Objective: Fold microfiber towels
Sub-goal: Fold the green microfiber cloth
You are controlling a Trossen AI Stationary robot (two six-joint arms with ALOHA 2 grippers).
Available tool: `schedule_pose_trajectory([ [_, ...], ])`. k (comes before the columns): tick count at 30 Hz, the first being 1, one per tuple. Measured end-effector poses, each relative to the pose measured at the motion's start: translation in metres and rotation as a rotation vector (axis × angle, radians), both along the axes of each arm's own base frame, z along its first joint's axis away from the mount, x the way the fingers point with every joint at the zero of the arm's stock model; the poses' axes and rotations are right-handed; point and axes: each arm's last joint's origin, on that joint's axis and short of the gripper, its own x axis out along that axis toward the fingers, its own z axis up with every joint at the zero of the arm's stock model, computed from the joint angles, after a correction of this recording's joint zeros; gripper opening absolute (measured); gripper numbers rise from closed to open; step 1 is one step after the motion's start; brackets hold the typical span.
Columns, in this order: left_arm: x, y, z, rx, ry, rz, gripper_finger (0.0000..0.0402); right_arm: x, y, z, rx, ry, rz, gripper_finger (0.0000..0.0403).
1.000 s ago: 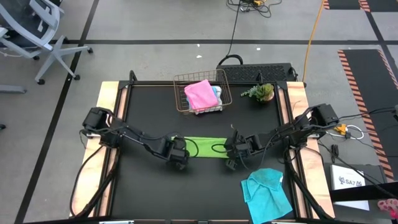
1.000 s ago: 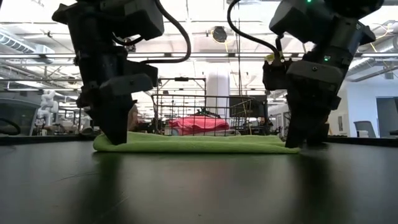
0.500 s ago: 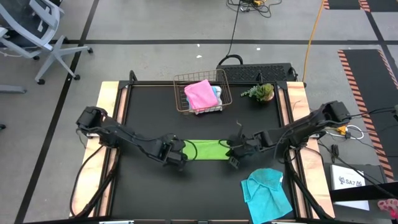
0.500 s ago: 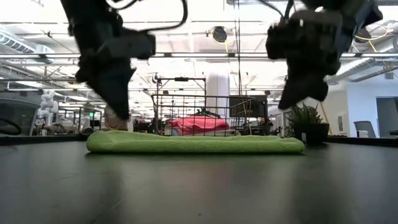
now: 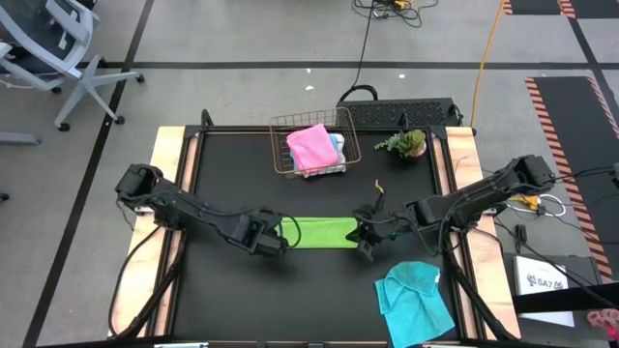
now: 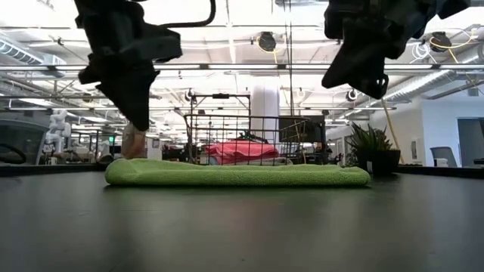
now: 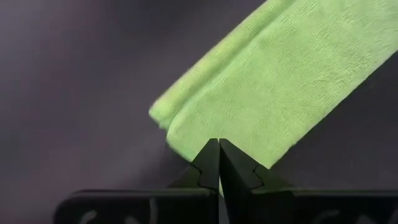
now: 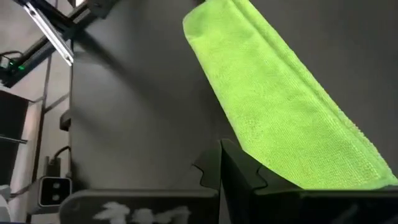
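A black table [image 5: 222,290] seen from above, with two dark robot arms reaching in from 9 o'clock and 3 o'clock toward its middle. At the centre lies a lime green towel [image 5: 324,232], folded into a flat strip that runs from 9 to 3 o'clock. In the low view the same towel [image 6: 237,174] rests flat on the table as a thick layered band with rounded ends.

The left end effector [image 5: 272,238] hangs just above the 9 o'clock end of the strip. Its two dark fingers are pressed together with nothing between them, and the left wrist view shows their tips [image 7: 219,163] meeting over the corner of the green cloth [image 7: 273,87]. The right end effector [image 5: 367,236] hangs above the 3 o'clock end, also closed and empty; the right wrist view shows its joined fingers [image 8: 231,167] beside the towel's edge [image 8: 280,106]. In the low view both are raised clear of the cloth.

Near the table's 5 o'clock corner lies a crumpled cyan-blue towel [image 5: 416,300], well apart from the green one. At 12 o'clock stands a copper wire basket [image 5: 281,141] holding a pink towel [image 5: 311,147], with a sliver of blue cloth [image 5: 337,146] beside it. A small green plant [image 5: 406,143] stands at 1 o'clock, just beside the basket
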Motion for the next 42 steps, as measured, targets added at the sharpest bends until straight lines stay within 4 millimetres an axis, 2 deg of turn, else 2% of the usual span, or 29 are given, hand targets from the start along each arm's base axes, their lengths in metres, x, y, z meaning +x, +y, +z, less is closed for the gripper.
schedule_pose_trajectory([
  [8,0.002,0.002,0.000,-0.001,-0.032,0.042,0.0012,-0.002,-0.003,-0.014,-0.048,0.016,-0.064,0.0000],
  [13,0.008,0.006,0.001,0.005,-0.066,0.012,0.0004,-0.011,-0.001,-0.028,0.059,0.077,-0.123,0.0000],
  [20,0.013,0.012,0.002,0.032,-0.074,-0.035,0.0010,-0.025,-0.003,-0.049,0.102,0.151,-0.181,0.0000],
  [25,0.015,0.019,0.002,0.056,-0.047,-0.087,0.0004,-0.023,-0.017,-0.052,0.091,0.156,-0.229,0.0014],
  [31,0.017,0.029,0.002,0.096,0.002,-0.188,0.0015,-0.018,-0.045,-0.052,0.127,0.168,-0.277,0.0056],
  [37,0.019,0.043,0.002,0.143,0.066,-0.306,0.0003,-0.017,-0.071,-0.053,0.169,0.179,-0.350,0.0095],
  [42,0.021,0.058,0.002,0.163,0.100,-0.338,0.0015,-0.017,-0.080,-0.055,0.224,0.200,-0.348,0.0119],
])
